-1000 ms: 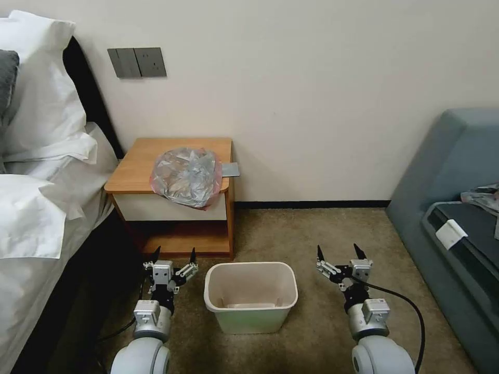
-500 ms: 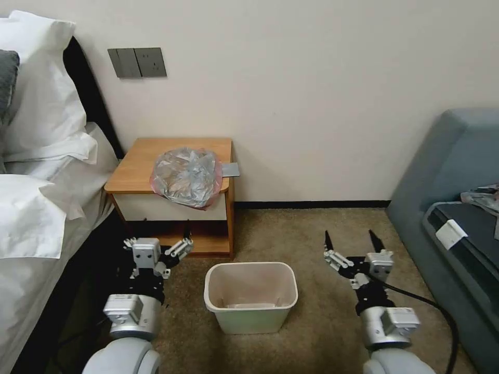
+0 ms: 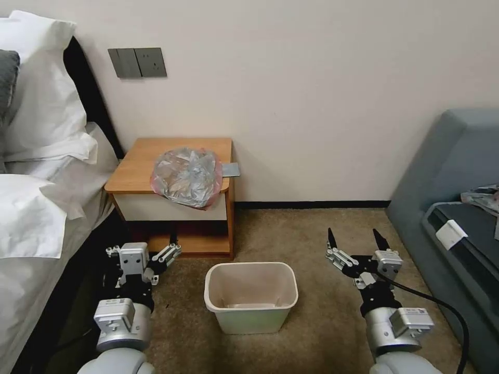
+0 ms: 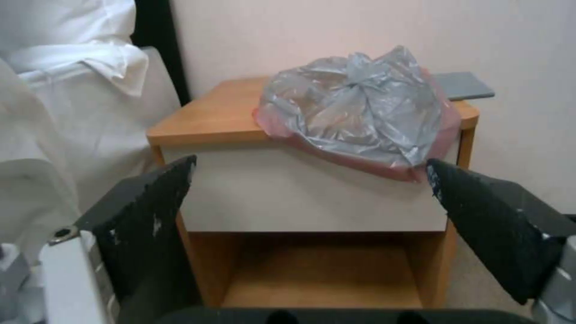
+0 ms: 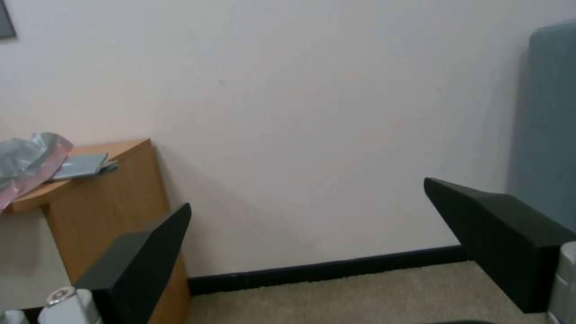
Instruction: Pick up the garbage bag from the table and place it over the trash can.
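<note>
Two open pincers flanking the trash can [image 3: 251,295]

head: high, looks down | wrists: low, face wall | shared: table [image 3: 136,171] [image 4: 222,118] [image 5: 114,189]

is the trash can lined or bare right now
Bare. The trash can stands open and unlined on the carpet; the garbage bag lies crumpled on the table.

The table [image 3: 140,166] carries the garbage bag [image 3: 186,177] and a grey card [image 3: 231,169].
</note>
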